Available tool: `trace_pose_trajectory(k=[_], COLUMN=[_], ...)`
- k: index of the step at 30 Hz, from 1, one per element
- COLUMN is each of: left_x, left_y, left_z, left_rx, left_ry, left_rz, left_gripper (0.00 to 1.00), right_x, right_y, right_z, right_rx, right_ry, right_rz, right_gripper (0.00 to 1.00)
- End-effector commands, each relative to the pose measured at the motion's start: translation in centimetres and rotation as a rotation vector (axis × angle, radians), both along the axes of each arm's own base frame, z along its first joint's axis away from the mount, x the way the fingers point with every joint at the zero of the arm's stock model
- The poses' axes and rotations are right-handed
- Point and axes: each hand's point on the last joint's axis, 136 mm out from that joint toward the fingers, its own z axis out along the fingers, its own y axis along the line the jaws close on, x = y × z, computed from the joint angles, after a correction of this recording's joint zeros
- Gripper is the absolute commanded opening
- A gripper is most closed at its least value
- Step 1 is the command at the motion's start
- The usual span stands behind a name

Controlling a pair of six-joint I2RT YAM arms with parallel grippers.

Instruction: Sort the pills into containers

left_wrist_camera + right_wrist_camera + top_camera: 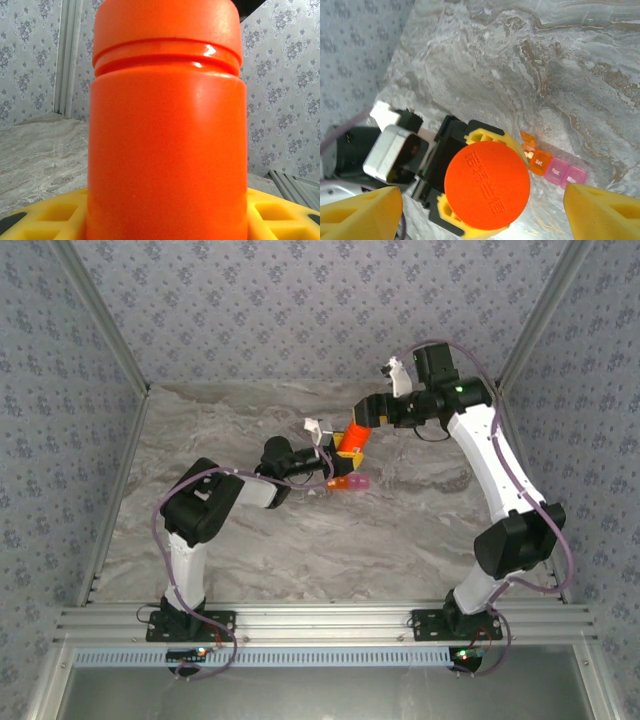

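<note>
Low in the middle of the frame you look straight down on the orange bottle (pixel 487 186), with raised lettering across its round cap. The left gripper (pixel 472 180) clamps it between yellow fingers (pixel 487 137) above and below the cap, and its black body and white housing (pixel 395 152) reach off to the left. Your right gripper (pixel 482 202) stands wide, its yellow fingertips (pixel 362 212) in the two lower corners, apart from the cap. Just right of the bottle the pill box (pixel 552 167) lies on the marble table (pixel 520 60), orange cell beside pink. Patterned wall (pixel 355 45) takes the upper left.
</note>
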Motion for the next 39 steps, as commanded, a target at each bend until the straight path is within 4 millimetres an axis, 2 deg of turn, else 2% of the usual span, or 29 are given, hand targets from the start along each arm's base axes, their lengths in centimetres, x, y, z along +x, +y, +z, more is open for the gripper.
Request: trace_pose_trajectory(k=[1, 14, 26, 32, 39], left_x=[-0.6, -0.8, -0.8, -0.8, -0.7], left_y=[-0.1, -0.1, -0.1, -0.1, -0.1], left_z=[3.0, 3.2, 3.1, 3.1, 3.1], left_rx=[-0.064, -0.065, -0.065, -0.064, -0.065], left_ry=[-0.078, -0.083, -0.082, -0.079, -0.082], left_rz=[-0.016, -0.020, -0.021, -0.022, -0.019], left_gripper=[0.00, 0.00, 0.00, 0.00, 0.00], right_x=[-0.9, -0.7, -0.8, -0.7, -0.6], right_y=[0.7, 1.6, 1.8, 1.8, 1.7], right_z=[0.1, -1.0, -1.7, -2.1, -2.9], right_rx=[-0.026, -0.030, -0.037, -0.038, -0.084], right_ry=[-0.040, 0.002, 0.023, 0.034, 0.065], right_rz=[0.150, 0.185, 0.186, 0.180, 0.101], right_gripper=[0.84, 0.72, 0.68, 0.55, 0.46])
